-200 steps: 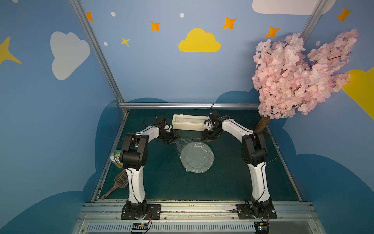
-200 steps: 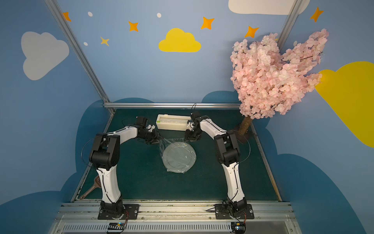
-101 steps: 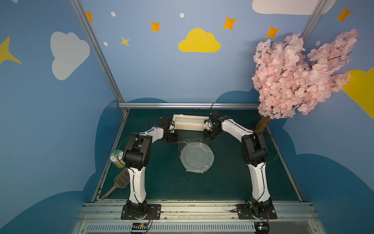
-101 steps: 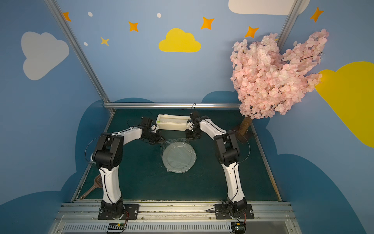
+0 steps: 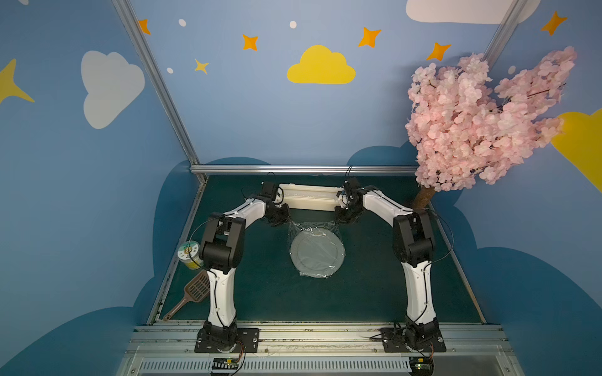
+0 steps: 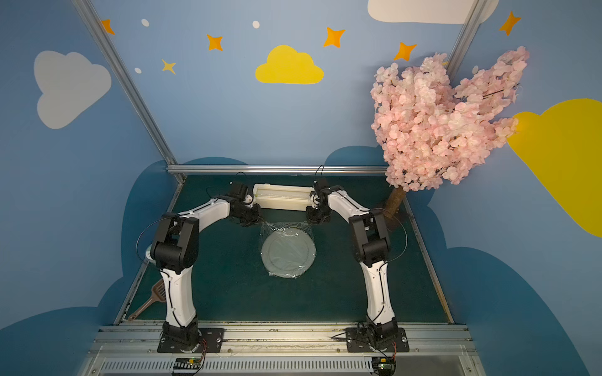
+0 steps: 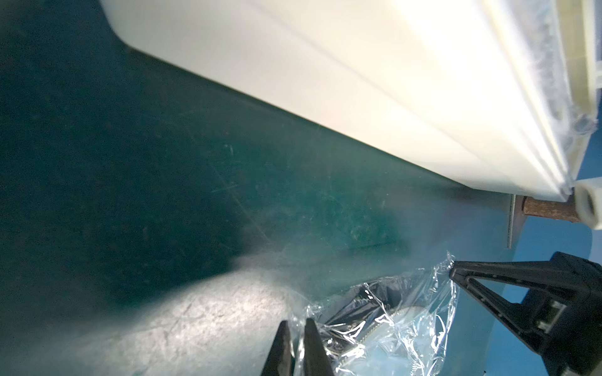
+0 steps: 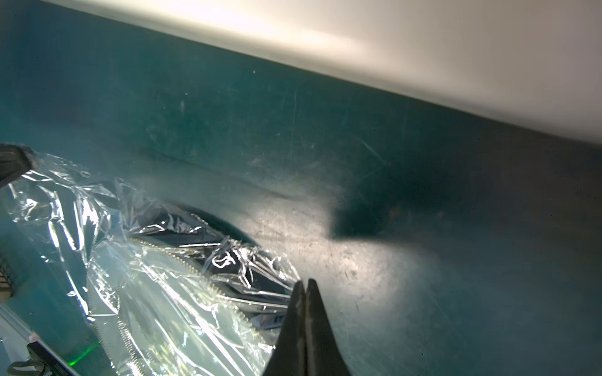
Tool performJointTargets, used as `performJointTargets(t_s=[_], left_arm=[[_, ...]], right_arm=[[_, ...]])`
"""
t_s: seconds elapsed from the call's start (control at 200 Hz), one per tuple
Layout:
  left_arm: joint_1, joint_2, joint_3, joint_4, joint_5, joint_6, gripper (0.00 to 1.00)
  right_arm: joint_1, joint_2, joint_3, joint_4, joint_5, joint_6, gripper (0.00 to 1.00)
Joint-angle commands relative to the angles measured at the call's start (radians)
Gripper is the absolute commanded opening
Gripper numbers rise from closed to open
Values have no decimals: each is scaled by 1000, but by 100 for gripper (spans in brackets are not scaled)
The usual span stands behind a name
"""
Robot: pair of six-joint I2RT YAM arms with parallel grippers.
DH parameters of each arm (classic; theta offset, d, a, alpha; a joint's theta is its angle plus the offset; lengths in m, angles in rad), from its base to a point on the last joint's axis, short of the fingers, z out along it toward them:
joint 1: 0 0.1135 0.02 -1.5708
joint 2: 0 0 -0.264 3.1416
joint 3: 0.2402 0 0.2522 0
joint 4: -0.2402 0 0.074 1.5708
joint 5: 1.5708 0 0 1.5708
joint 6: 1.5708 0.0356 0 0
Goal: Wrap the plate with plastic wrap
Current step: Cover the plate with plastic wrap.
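The pale grey plate point(image 5: 317, 252) point(image 6: 288, 252) lies mid-table under the wrinkled, clear plastic wrap point(image 5: 312, 227) point(image 6: 286, 227). The wrap's far edge is stretched between my two grippers, just in front of the cream box. My left gripper point(image 5: 286, 221) point(image 7: 296, 325) is shut on the wrap's point(image 7: 391, 312) far left corner, with film showing between its fingertips. At the far right corner my right gripper point(image 5: 338, 219) point(image 8: 304, 283) is shut tight on the wrap point(image 8: 163, 260). The plate's rim shows through the film in both wrist views.
The long cream dispenser box point(image 5: 309, 197) lies across the back, close behind both grippers. A small jar point(image 5: 189, 255) and a brown slotted scoop point(image 5: 195, 291) sit by the left edge. A pink blossom tree point(image 5: 482, 120) stands at the back right.
Both grippers have gone from open to shut on the wrap's far corners. Both arms barely moved.
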Motion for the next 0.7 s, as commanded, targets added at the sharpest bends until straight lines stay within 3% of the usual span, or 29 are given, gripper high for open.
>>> performJointTargets(t_s=[0.0, 0.275, 0.41, 0.556, 0.696], left_arm=[[3, 38, -7, -66, -17, 25, 11], [3, 16, -20, -151, -115, 64, 12], [4, -29, 20, -243, -207, 76, 19], [3, -120, 23, -298, -253, 65, 43], [3, -208, -53, -274, -156, 34, 51]], right_arm=[[7, 13, -28, 9, 13, -9, 0], [9, -37, -75, -16, 67, -3, 2], [-15, -93, -75, -75, 105, 15, 21], [-56, -199, -143, -109, 95, 47, 55], [-73, -330, -291, -94, 7, 80, 65]])
